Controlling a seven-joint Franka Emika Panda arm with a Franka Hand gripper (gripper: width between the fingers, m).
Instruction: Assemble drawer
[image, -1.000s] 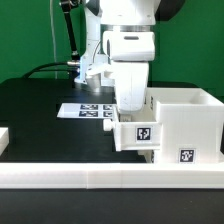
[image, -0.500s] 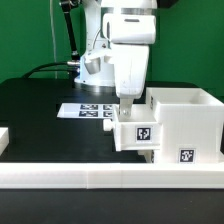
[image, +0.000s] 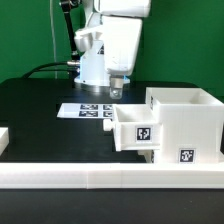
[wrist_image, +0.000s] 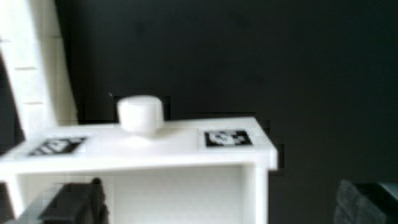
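Observation:
The white box housing stands at the exterior view's right. A knobbed tray with a square tag sits part way in its open side and sticks out toward the exterior view's left. My gripper hangs above the tray's outer end, clear of it, open and empty. In the wrist view the tray lies below me, with its round knob and two tags on its front. My dark fingertips stand wide apart on either side, with the gripper holding nothing. The second tray is partly in view below the open one.
The marker board lies flat on the black table behind the tray. A long low white rail runs along the front edge. A small white piece shows at the exterior view's far left. A white upright edge shows in the wrist view.
My gripper has let go of the tray and has risen, shifting toward the exterior view's left. The tray stays in the housing.

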